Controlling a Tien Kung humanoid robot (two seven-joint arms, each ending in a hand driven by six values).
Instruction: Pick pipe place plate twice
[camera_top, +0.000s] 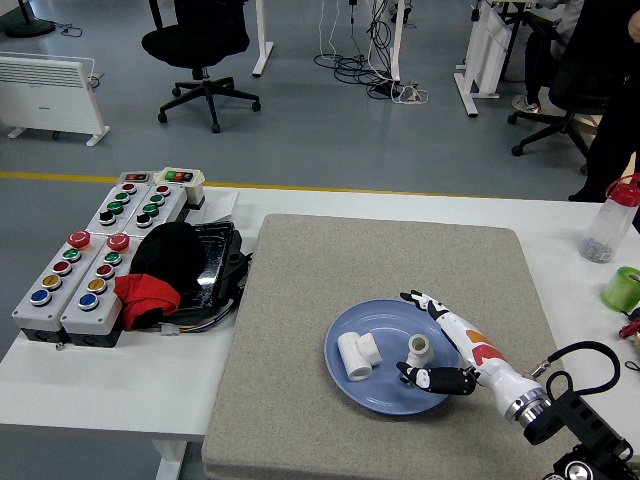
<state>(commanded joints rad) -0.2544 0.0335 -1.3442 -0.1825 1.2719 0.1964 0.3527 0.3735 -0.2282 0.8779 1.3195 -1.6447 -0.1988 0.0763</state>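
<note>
On the blue plate, one white pipe fitting lies left of centre. The second pipe piece stands right of it, between my right hand's spread fingers, seemingly untouched. My forearm is cut off at the lower right corner.

A: Where are the pipes?

B: Both on the blue plate. White pipe fitting lies left of centre; second white pipe piece stands upright to its right, apart from it.

A: Right hand?

B: Right hand over the plate's right side, fingers spread around the upright piece, not closed on it. Plate sits on the grey mat.

A: Left side of table?

B: Button boxes, plus black and red cloth.
</note>
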